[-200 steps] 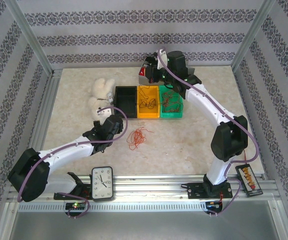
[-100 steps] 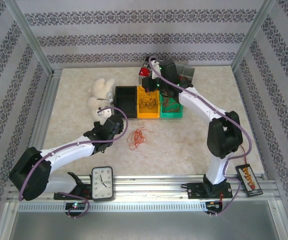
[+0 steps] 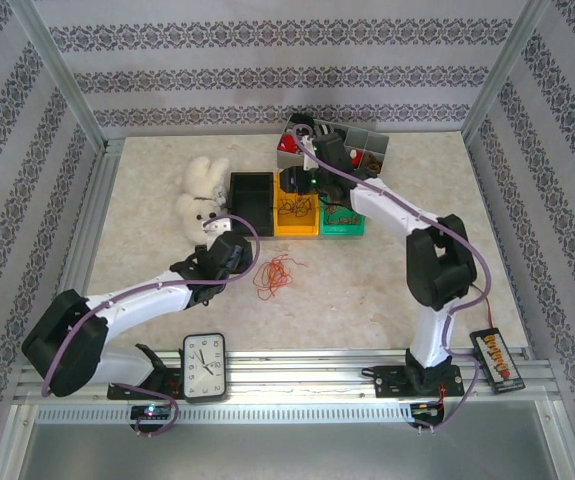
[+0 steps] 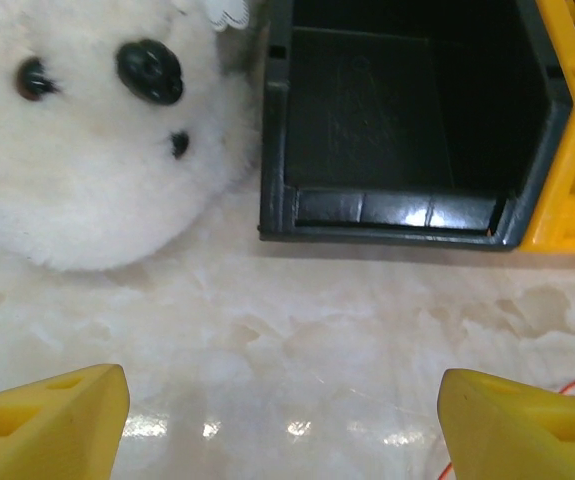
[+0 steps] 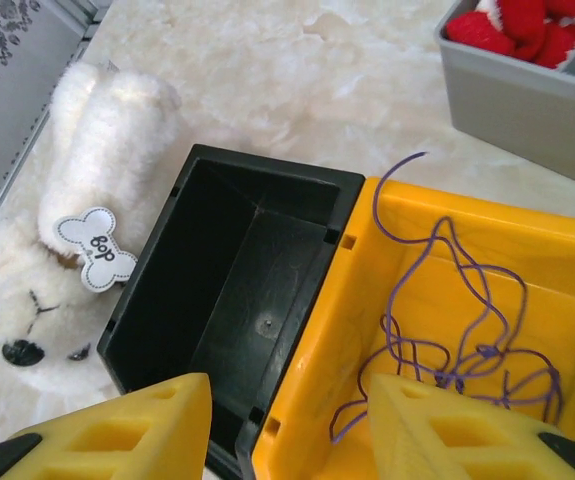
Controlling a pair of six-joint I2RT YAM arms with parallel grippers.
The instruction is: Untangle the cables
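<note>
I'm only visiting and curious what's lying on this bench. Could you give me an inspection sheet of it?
Surface: marble-look table.
Job's things: red-orange wire tangle loose on the table; purple wire in yellow bin; dark wires in green bin.
Clutter: plush dog, clock, empty black bin, grey box.
Grippers: left tool open, facing the black bin; right tool open above the yellow bin.
Cables: purple cords along both arms.
Surroundings: patterned walls, metal frame.

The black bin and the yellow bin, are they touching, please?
Touching: the right wrist view shows the black bin and yellow bin walls flush, no gap.
</note>
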